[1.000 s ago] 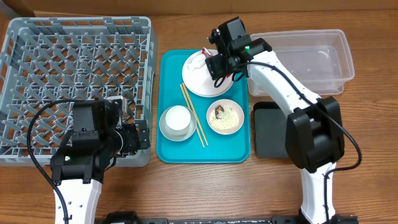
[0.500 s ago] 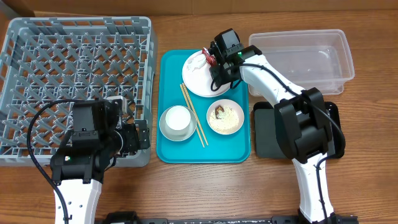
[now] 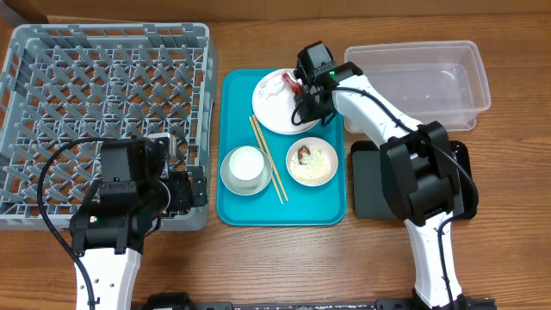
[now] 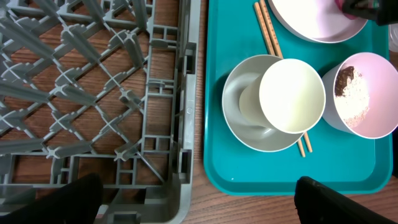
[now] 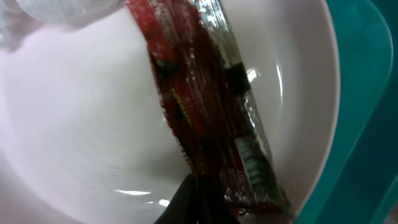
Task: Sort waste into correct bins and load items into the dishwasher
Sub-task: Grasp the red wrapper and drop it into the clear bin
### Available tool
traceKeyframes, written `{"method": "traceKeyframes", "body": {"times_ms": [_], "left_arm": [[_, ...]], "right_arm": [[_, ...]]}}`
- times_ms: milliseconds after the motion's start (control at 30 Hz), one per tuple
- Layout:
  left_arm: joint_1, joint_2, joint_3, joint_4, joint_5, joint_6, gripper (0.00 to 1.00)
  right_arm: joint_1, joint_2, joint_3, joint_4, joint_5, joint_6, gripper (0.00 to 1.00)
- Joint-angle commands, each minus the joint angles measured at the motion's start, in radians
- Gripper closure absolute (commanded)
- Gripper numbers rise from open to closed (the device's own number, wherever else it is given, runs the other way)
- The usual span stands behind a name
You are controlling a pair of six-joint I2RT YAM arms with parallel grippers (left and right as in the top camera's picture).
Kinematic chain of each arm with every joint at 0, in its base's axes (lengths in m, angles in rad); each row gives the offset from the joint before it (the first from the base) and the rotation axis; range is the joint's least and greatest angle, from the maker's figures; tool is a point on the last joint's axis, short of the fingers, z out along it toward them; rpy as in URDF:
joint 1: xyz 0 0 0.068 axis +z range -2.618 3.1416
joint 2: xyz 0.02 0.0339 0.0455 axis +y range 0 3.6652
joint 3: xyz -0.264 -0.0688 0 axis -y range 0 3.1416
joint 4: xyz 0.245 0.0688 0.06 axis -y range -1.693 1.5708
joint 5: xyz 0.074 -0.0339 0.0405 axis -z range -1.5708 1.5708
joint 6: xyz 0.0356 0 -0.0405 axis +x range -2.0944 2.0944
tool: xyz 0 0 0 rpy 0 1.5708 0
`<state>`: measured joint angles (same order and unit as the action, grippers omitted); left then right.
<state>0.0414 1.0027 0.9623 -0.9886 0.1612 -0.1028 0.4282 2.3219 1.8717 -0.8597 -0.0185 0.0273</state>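
My right gripper (image 3: 300, 87) is down on the large white plate (image 3: 277, 110), shut on the red snack wrapper (image 5: 200, 106); its dark fingertips (image 5: 202, 202) pinch the wrapper's lower end. The white tissue wad (image 3: 269, 85) lies beside it on the plate. A small white cup (image 4: 291, 96) sits in the grey bowl (image 4: 245, 118), with chopsticks (image 3: 269, 159) alongside. The small dish (image 3: 312, 162) holds rice and a brown scrap. My left gripper (image 3: 196, 185) hangs open by the corner of the grey dish rack (image 3: 103, 103), with nothing between its fingers (image 4: 62, 199).
Everything stands on a turquoise serving tray (image 3: 284, 211) in the middle of the wooden table. The clear plastic tub (image 3: 422, 77) is at the back right. The black tray (image 3: 370, 181) lies in front of it, partly under the right arm.
The right gripper came down a little toward me onto the plate and shut on the red wrapper. The left arm has not moved.
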Motion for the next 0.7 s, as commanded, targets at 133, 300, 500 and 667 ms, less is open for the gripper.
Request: {"method": "traceKeyframes", "body": {"times_ms": [133, 300, 500, 667], "left_arm": [[0.004, -0.002, 0.027, -0.002, 0.008, -0.006, 0.0], [0.004, -0.002, 0.027, -0.002, 0.008, -0.006, 0.0], [0.004, -0.002, 0.027, -0.002, 0.008, -0.006, 0.0], [0.004, -0.002, 0.027, -0.002, 0.008, -0.006, 0.0]], "right_arm": [[-0.002, -0.173, 0.108, -0.062, 0.011, 0.05, 0.96], [-0.051, -0.293, 0.113, -0.063, 0.048, 0.164, 0.96], [-0.151, -0.322, 0.111, -0.136, 0.13, 0.394, 0.96], [-0.211, -0.316, 0.071, -0.162, 0.129, 0.445, 0.96]]}}
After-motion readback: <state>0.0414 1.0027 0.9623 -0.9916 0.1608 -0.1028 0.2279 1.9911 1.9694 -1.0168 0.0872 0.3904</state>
